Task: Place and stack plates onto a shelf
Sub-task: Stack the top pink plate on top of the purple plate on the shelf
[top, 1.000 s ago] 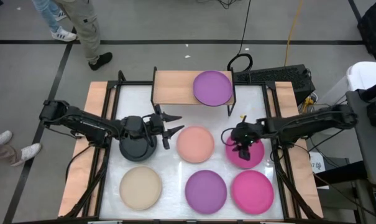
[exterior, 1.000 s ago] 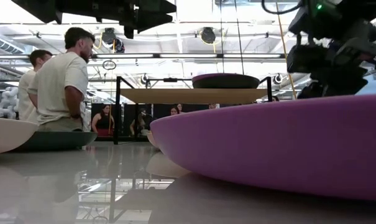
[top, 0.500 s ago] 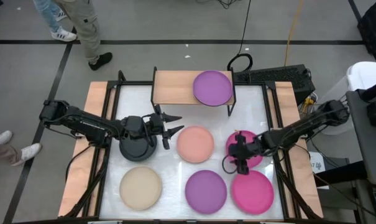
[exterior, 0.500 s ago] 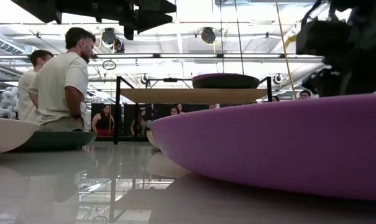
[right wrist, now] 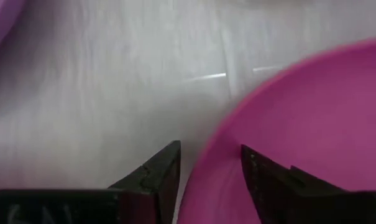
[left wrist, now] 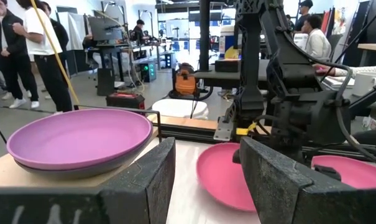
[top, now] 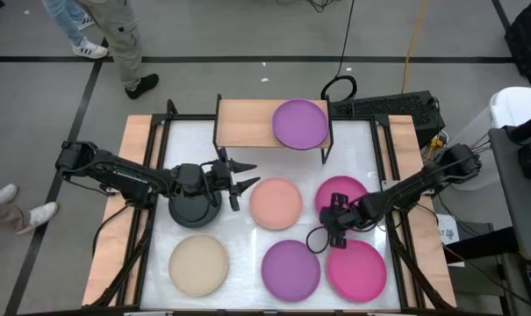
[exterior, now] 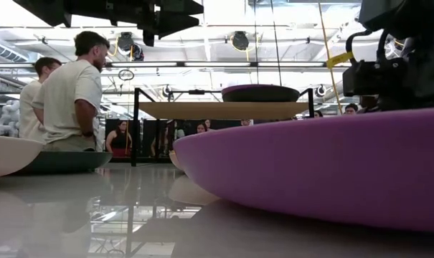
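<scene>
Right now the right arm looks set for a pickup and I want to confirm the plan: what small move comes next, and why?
Probably lower slightly and shut the right pincer on the rim of the far magenta plate. Its open fingers straddle that rim in the wrist view, nothing held. The left pincer waits open above the dark plate.

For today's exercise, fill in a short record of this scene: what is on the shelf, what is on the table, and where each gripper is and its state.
shelf: one purple plate stacked on a dark grey plate, on its right half
table: black-grey plate, salmon pink plate, beige plate, purple plate, two magenta plates
left gripper: open, empty, above the table near the black-grey plate
right gripper: open, low at the back magenta plate's rim
</scene>
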`<act>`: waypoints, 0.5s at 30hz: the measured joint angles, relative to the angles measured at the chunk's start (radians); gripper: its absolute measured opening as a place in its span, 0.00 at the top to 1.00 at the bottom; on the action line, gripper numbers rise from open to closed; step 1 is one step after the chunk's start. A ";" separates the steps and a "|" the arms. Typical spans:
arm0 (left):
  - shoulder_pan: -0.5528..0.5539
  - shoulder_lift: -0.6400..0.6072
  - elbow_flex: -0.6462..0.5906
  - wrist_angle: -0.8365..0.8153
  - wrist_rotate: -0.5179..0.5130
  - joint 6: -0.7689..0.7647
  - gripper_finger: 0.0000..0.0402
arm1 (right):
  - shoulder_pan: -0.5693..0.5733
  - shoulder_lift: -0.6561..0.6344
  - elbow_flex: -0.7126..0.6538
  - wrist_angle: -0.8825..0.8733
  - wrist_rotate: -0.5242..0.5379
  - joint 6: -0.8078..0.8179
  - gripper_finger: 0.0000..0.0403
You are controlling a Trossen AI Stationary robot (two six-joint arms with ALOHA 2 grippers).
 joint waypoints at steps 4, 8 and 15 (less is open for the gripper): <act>0.000 0.000 0.000 0.000 0.000 0.000 0.54 | -0.007 -0.016 0.000 -0.007 0.002 -0.022 0.74; 0.000 0.000 0.000 0.009 0.000 0.011 0.54 | -0.008 -0.051 0.000 -0.016 0.007 -0.040 0.91; 0.003 0.000 0.000 0.022 0.000 0.001 0.54 | -0.007 -0.183 0.000 -0.078 0.037 -0.034 0.99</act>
